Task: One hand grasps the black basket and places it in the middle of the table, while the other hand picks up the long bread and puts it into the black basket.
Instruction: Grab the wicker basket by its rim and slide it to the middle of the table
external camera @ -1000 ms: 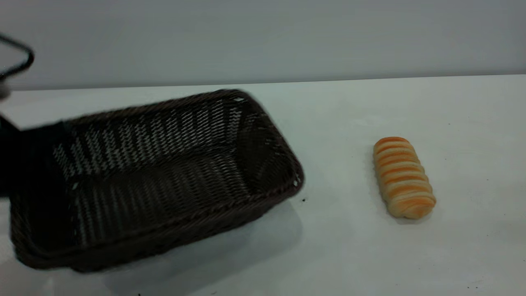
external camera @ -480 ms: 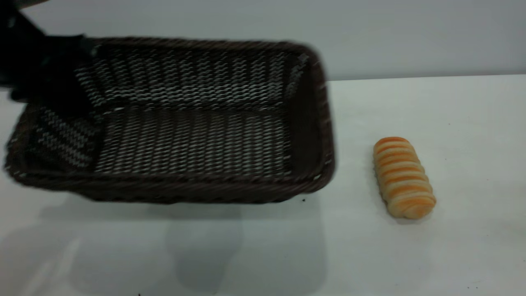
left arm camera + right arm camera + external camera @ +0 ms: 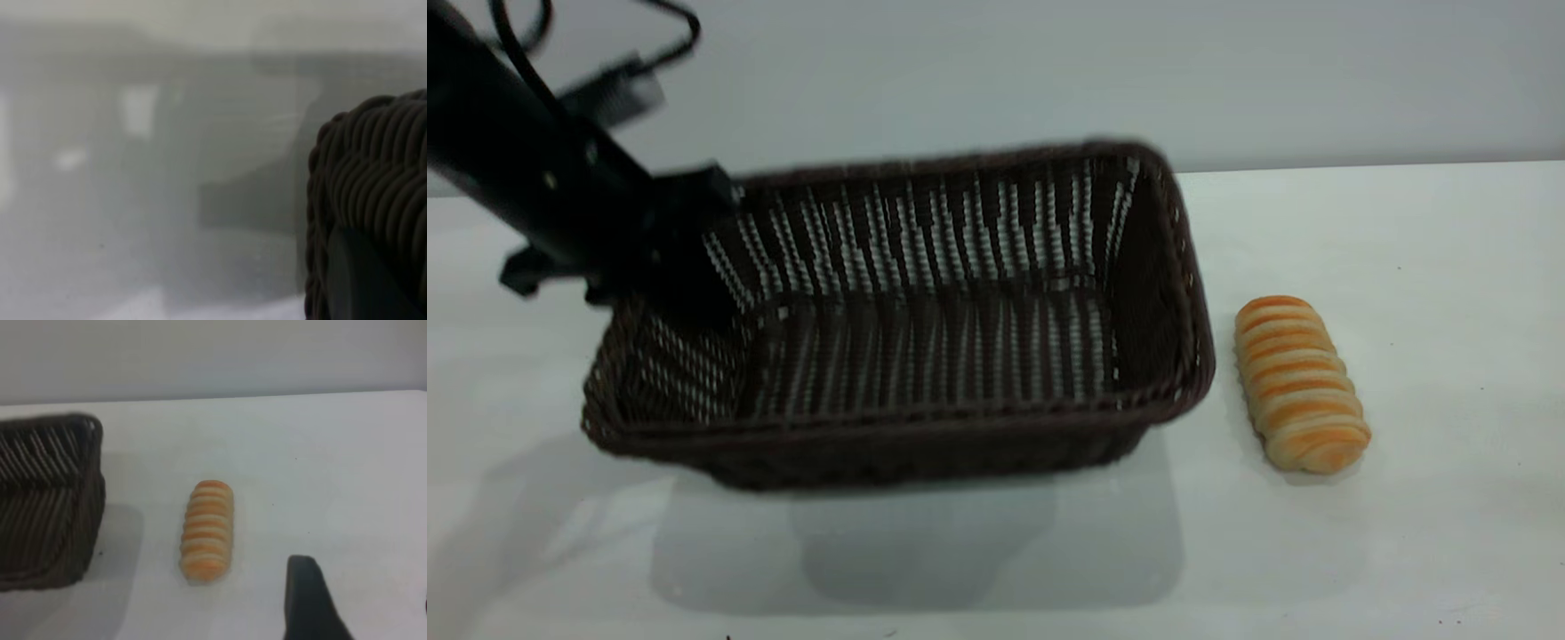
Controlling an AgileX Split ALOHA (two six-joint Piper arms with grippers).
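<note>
The black basket, the landmark here, is a large rectangular container of dark brown-black wicker with a braided rim and sloping open-weave walls through which the pale counter shows. It hangs above the counter, tilted, with a broad grey shadow directly beneath it. The left pincer is clamped on the basket's rim at the far corner on the exterior view's left, its black arm rising away from that corner with a cable looping above. In the left wrist view the braided rim fills one side of the picture, with a dark finger pressed against the weave.

The long bread is a small oblong roll, cream with orange-brown crosswise stripes and ridged like a spiral. It lies flat on the counter just beside the basket's short end on the exterior view's right, apart from it, its long axis roughly parallel to that end. The right wrist view shows the same pairing: basket corner, then the roll a little way off.

Of the right pincer only one dark finger is visible, in its own wrist view, on the side of the bread away from the basket and not touching it; the pincer is partly open. No brand, label or writing is legible on any item.
</note>
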